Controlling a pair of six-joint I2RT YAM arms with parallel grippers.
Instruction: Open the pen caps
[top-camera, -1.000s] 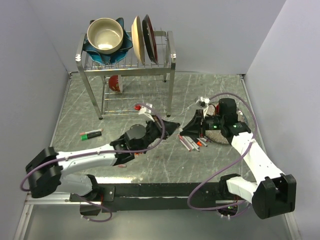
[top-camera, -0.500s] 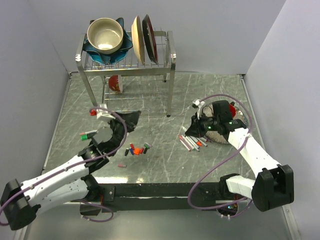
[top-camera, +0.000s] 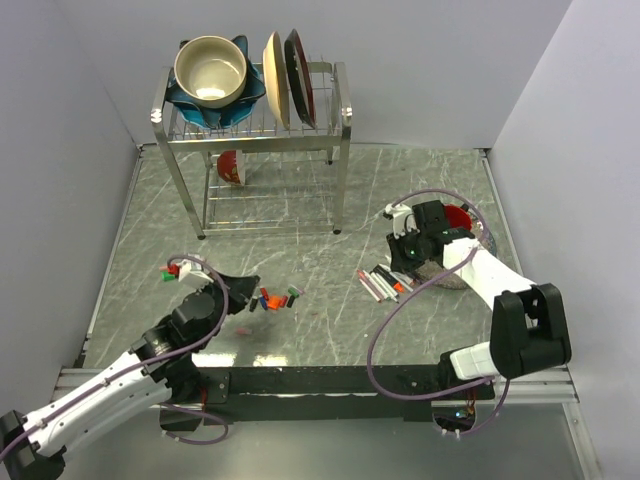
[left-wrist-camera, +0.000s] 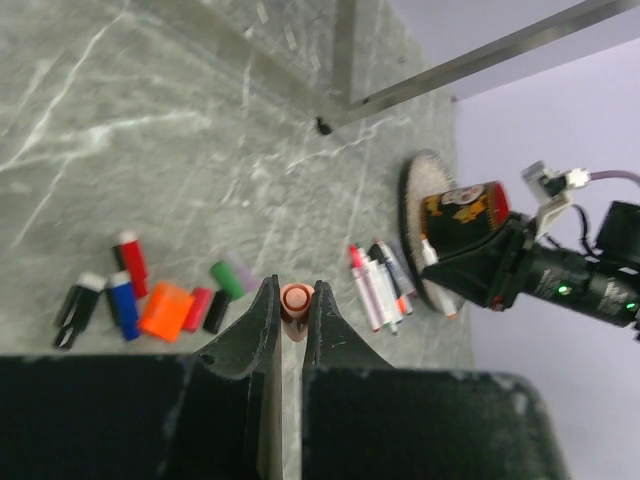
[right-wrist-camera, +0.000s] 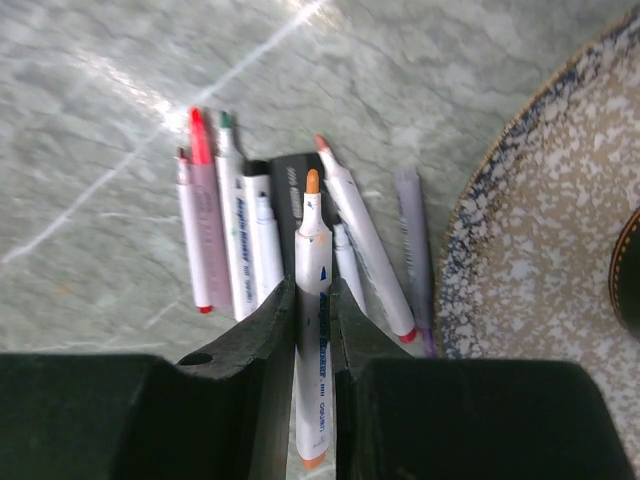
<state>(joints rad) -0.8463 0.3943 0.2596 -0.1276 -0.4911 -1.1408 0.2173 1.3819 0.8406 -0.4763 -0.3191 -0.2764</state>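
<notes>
Right gripper (right-wrist-camera: 312, 292) clamps a white-barrelled pen (right-wrist-camera: 313, 240) above the marble-patterned table (top-camera: 330, 330). The barrel runs in line with the fingers, and its bare orange nib points away from the wrist. Beneath it the other pens (right-wrist-camera: 245, 235) lie side by side on the table, nearly parallel to the held one, nibs uncovered, just beside a speckled plate (right-wrist-camera: 540, 270). Across the table, the left gripper (left-wrist-camera: 292, 298) pinches a peach-coloured cap (left-wrist-camera: 296, 300), seen end-on, between jaws drawn almost together. The loose pen caps (left-wrist-camera: 150, 300), in black, blue, red, orange, green and lilac, lie clustered on the table below it, well apart from the pens.
</notes>
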